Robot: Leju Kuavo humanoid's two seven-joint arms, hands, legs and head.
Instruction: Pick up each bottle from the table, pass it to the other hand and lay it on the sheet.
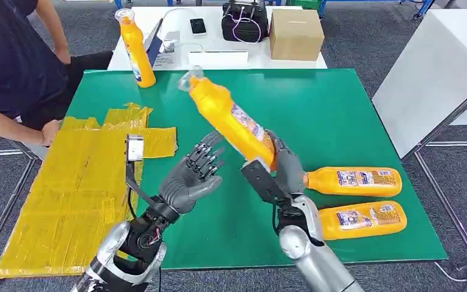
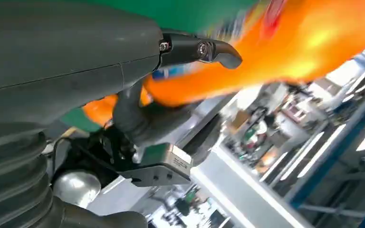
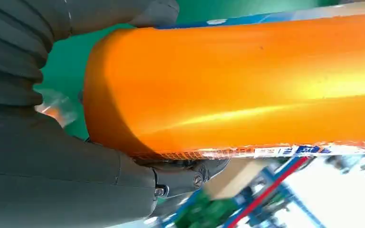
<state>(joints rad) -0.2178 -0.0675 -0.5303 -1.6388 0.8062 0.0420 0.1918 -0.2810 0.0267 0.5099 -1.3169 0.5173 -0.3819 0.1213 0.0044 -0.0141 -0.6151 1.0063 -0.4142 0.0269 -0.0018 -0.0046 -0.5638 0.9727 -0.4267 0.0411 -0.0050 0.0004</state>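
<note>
My right hand [image 1: 283,164] grips an orange bottle [image 1: 228,115] by its base and holds it tilted above the green table [image 1: 340,109], its clear cap pointing up and away to the left. The right wrist view has the orange bottle [image 3: 237,85] up close in my right hand [image 3: 76,180]. My left hand [image 1: 194,176] hovers just left of the bottle, fingers spread, holding nothing. From the left wrist, the blurred orange bottle [image 2: 275,52] lies beyond my left hand [image 2: 76,57]. Two more orange bottles [image 1: 352,181] [image 1: 362,219] lie on the table's right. A crinkled yellow sheet [image 1: 79,188] covers the left.
Another orange bottle [image 1: 135,45] stands upright at the table's far left corner. A person [image 1: 12,67] sits at the left, one hand [image 1: 51,131] resting by the sheet. A white table [image 1: 219,58] behind carries a cardboard box [image 1: 295,33], a black bag and a phone.
</note>
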